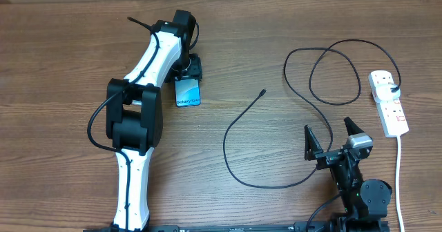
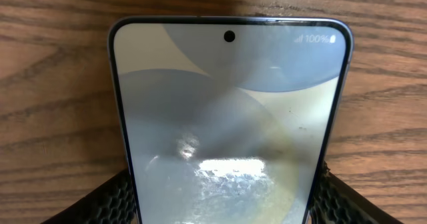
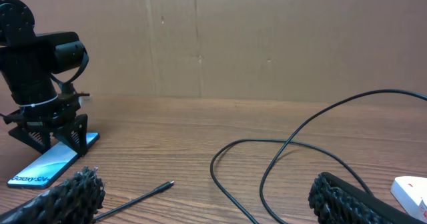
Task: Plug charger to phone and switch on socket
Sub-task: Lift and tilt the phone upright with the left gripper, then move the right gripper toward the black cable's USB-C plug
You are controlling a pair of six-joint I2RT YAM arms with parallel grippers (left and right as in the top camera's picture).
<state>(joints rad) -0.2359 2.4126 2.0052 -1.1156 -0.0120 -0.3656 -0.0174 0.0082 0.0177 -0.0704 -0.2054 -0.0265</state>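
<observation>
partly open left claw (image 2: 223, 204) astride phone (image 2: 230, 104)

Black cable is lying between right gripper (image 1: 327, 125) and phone (image 1: 188, 92). We are noting the charger (image 1: 224, 146) looping across that lane. Left gripper (image 3: 61, 147) is flanking the phone's sides, blocking side access.
</observation>
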